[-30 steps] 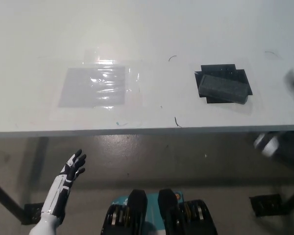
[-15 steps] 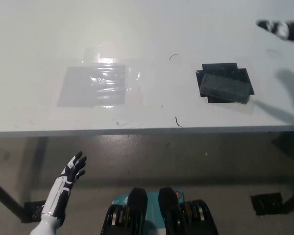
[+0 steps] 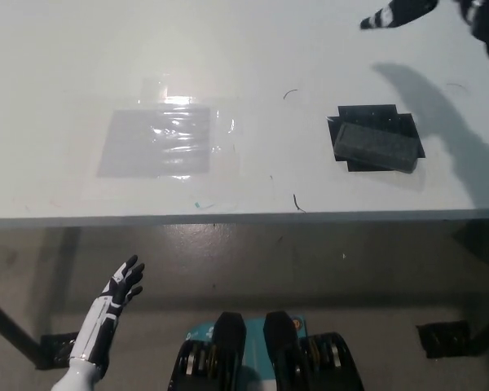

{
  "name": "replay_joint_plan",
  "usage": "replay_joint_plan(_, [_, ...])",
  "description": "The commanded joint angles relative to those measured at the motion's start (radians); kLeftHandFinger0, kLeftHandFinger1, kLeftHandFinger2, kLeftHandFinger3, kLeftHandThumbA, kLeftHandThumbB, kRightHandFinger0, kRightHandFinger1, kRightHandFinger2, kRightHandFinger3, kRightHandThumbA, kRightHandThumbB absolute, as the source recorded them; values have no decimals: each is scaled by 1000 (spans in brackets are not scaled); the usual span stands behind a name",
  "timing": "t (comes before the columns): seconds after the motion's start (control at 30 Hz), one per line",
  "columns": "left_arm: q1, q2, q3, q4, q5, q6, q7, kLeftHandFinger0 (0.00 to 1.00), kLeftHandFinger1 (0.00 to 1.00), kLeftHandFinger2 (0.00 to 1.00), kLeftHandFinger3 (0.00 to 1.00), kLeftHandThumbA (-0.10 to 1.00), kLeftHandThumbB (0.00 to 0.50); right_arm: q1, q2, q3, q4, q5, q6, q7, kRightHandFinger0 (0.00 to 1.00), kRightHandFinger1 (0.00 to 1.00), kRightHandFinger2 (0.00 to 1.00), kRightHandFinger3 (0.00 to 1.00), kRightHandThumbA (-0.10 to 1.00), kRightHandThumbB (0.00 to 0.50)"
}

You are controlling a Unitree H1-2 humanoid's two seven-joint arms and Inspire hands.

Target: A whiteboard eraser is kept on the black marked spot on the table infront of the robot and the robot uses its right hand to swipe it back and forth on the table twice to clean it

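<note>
A dark grey whiteboard eraser (image 3: pixel 373 146) lies on the black marked spot (image 3: pixel 377 122) at the right of the white table (image 3: pixel 244 98). My black right hand (image 3: pixel 399 13) is in the air at the top right, above and beyond the eraser, fingers spread and holding nothing. It casts a shadow on the table just right of the eraser. My white left hand (image 3: pixel 123 281) rests open below the table's front edge at the lower left.
A clear plastic sheet over a grey patch (image 3: pixel 157 142) lies at the table's left middle. A few small pen marks (image 3: pixel 297 202) dot the surface. The table's front edge (image 3: pixel 228 218) crosses the picture, with floor and table legs below.
My right hand rose from beside the table's right edge and swung up and leftward over the table to the top right. The eraser and left hand stayed put.
</note>
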Motion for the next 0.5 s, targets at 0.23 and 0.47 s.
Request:
replay_joint_plan(0.23, [-29,37,-10,-58,-10,-145,-45,1000,1000,1000,1000,1000,415,-453,83,249,583,-178,149,309,1000,1000,1000,1000,1000,404])
replay_joint_plan(0.47, [-29,30,-8,-45,-4,-160,-44,1000,1000,1000,1000,1000,416,-450,87,275,614,-173,144,314,1000,1000,1000,1000,1000,427])
